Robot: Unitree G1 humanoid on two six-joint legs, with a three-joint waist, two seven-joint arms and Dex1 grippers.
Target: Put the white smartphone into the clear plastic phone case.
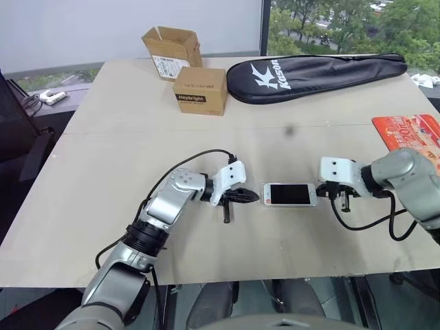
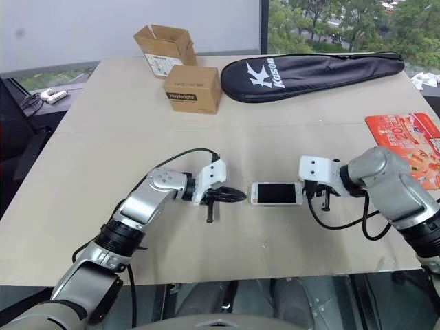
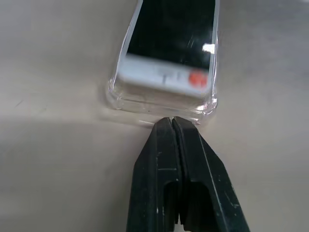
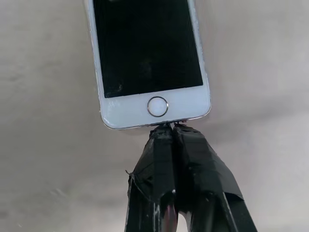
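head: white smartphone point(image 1: 290, 194) flat on table point(image 1: 103, 179) between left gripper point(image 1: 251, 197) and right gripper point(image 1: 323, 194) | left wrist: fingers pressed together, tips at clear plastic phone case point(image 3: 116, 94) end, phone inside | right wrist: fingers together, tips touching phone's home-button end

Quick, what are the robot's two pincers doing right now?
Left pincer: shut, holding nothing, tip at the clear plastic phone case.
Right pincer: shut, holding nothing, tip against the white smartphone.
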